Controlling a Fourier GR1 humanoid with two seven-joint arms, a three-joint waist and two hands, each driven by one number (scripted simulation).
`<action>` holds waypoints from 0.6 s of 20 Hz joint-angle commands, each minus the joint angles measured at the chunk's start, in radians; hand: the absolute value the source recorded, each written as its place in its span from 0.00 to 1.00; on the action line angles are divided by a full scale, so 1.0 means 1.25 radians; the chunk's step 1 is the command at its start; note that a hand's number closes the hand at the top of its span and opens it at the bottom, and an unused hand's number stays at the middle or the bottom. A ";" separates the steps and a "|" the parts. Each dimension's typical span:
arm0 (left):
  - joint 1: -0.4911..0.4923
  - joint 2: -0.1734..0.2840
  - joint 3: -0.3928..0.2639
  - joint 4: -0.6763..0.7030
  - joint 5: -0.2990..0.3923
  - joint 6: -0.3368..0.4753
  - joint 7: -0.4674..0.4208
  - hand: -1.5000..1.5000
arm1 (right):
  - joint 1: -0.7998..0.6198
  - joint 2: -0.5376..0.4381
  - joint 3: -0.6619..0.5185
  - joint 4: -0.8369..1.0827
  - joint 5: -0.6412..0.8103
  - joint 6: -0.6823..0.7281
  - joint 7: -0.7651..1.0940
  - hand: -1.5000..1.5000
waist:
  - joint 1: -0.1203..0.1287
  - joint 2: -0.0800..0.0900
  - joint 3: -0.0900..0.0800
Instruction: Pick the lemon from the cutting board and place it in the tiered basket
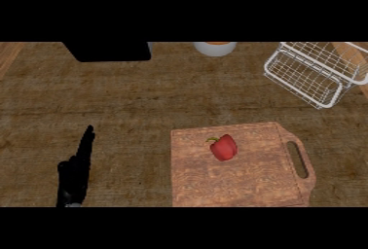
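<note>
A red bell pepper (224, 147) with a green stem lies on the wooden cutting board (251, 185) at the lower right. No lemon shows on the board. The white wire tiered basket (313, 73) stands at the upper right of the counter, apart from the board. My left hand (75, 172) rests at the lower left with its fingers straight, pointing away from me, holding nothing. It is well to the left of the board. My right hand does not show.
A black box-like object (108, 51) sits at the back left. A white bowl with orange contents (215, 47) stands at the back centre. The wooden counter spreads between them and the board.
</note>
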 commanded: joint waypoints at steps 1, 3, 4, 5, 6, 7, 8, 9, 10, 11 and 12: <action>0.005 -0.003 -0.006 0.034 0.012 -0.034 0.008 0.50 | -0.045 -0.081 -0.108 -0.090 -0.081 0.054 0.031 1.00 | 0.003 0.006 -0.005; -0.032 0.002 0.007 0.046 0.012 -0.037 0.026 0.50 | -0.084 -0.149 -0.138 -0.101 -0.121 0.116 0.065 1.00 | 0.004 0.007 -0.005; -0.017 0.001 0.003 0.032 0.008 -0.033 0.034 0.50 | -0.105 -0.169 -0.149 -0.113 -0.134 0.132 0.103 1.00 | 0.008 0.007 -0.005; 0.024 -0.047 -0.043 0.004 -0.020 0.003 0.022 0.50 | -0.115 -0.173 -0.168 -0.083 -0.142 0.127 0.092 1.00 | 0.014 0.007 -0.004; -0.015 -0.028 -0.004 0.061 0.017 -0.051 -0.010 0.50 | -0.167 -0.196 -0.143 -0.053 -0.135 0.123 0.123 1.00 | 0.018 0.010 -0.005; -0.003 -0.029 -0.009 0.040 -0.008 -0.024 -0.004 0.50 | -0.185 -0.203 -0.124 -0.099 -0.142 0.143 0.198 1.00 | 0.020 0.009 -0.005; -0.001 -0.012 -0.003 0.017 -0.009 -0.031 0.034 0.50 | -0.192 -0.223 -0.135 -0.028 -0.140 0.138 0.144 1.00 | 0.022 0.010 -0.004; -0.037 -0.028 0.002 0.065 0.004 -0.048 0.013 0.50 | -0.243 -0.242 -0.099 0.016 -0.111 0.106 0.142 1.00 | 0.026 0.012 -0.005; 0.023 -0.013 0.011 0.038 0.003 -0.052 -0.027 0.50 | -0.233 -0.232 -0.097 0.035 -0.102 0.095 0.112 1.00 | 0.027 0.011 -0.004; -0.033 -0.038 0.003 0.103 -0.010 -0.045 -0.032 0.50 | -0.284 -0.263 -0.087 0.085 -0.105 0.095 0.129 1.00 | 0.028 0.013 -0.005; 0.010 -0.039 -0.015 0.036 -0.021 -0.032 -0.011 0.50 | -0.295 -0.248 -0.042 0.065 -0.084 0.086 0.173 1.00 | 0.031 0.012 -0.005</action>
